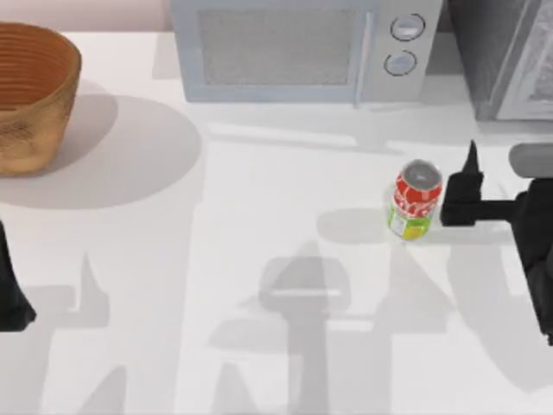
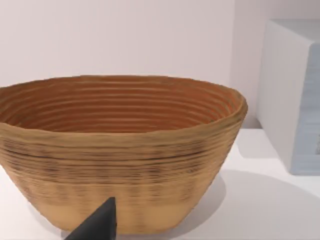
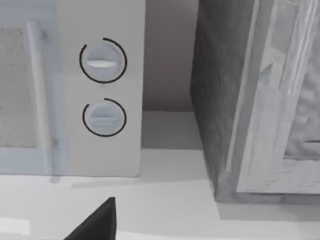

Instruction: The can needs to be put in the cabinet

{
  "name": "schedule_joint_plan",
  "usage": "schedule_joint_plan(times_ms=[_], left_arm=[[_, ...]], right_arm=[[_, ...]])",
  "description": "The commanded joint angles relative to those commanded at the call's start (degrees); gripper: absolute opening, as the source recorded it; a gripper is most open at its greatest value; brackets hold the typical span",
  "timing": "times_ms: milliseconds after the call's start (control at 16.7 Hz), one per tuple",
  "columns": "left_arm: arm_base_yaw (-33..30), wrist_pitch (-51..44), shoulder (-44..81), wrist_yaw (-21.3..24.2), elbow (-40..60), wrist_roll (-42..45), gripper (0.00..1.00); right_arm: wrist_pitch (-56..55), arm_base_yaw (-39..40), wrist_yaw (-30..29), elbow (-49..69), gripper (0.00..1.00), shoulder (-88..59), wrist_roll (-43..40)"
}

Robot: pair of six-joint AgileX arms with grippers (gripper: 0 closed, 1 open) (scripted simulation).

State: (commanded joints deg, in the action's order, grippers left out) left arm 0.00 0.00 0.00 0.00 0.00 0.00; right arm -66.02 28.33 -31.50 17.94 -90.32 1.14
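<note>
one can (image 1: 416, 200) stands upright on the tabletop (image 1: 259, 216), and our right claw (image 1: 462, 194) is held in the air, off to the side away from the microwave's door. in the top view one finger rises as a thin dark point behind the claw body, and the dark block of the claw only looks near to the can's wall; it does not touch yet, and we cannot tell how wide the claw stands, but it has no hold on the can. we judge that the claw is still high and must come down level with the can's body because a side grip is wanted, so that the can stays upright when it is carried.

beyond the right claw, a short way past the can, stands the cabinet (image 1: 505, 56) with its dark speckled wall and pale framed door, and the right wrist view looks straight at it (image 3: 250, 100), next to the microwave (image 1: 298, 47) with two round knobs. the door looks closed to us, so it may need opening before the can can go in.

our left claw (image 1: 10, 294) is parked well apart from the can, facing the woven basket (image 2: 120, 150); its opening we cannot tell either.
</note>
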Motion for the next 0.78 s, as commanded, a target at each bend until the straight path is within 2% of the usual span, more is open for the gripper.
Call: schedule_joint_plan(times_ms=[420,780], left_arm=[[0.0,0.0,0.0,0.0,0.0,0.0,1.00],[0.0,0.0,0.0,0.0,0.0,0.0,1.00]], right_arm=[[-23.7,10.7,-9.9,6.6,1.00,-31.7,3.3],[-31.6,14.4,-13.0,8.9,1.00,-42.3,4.9]])
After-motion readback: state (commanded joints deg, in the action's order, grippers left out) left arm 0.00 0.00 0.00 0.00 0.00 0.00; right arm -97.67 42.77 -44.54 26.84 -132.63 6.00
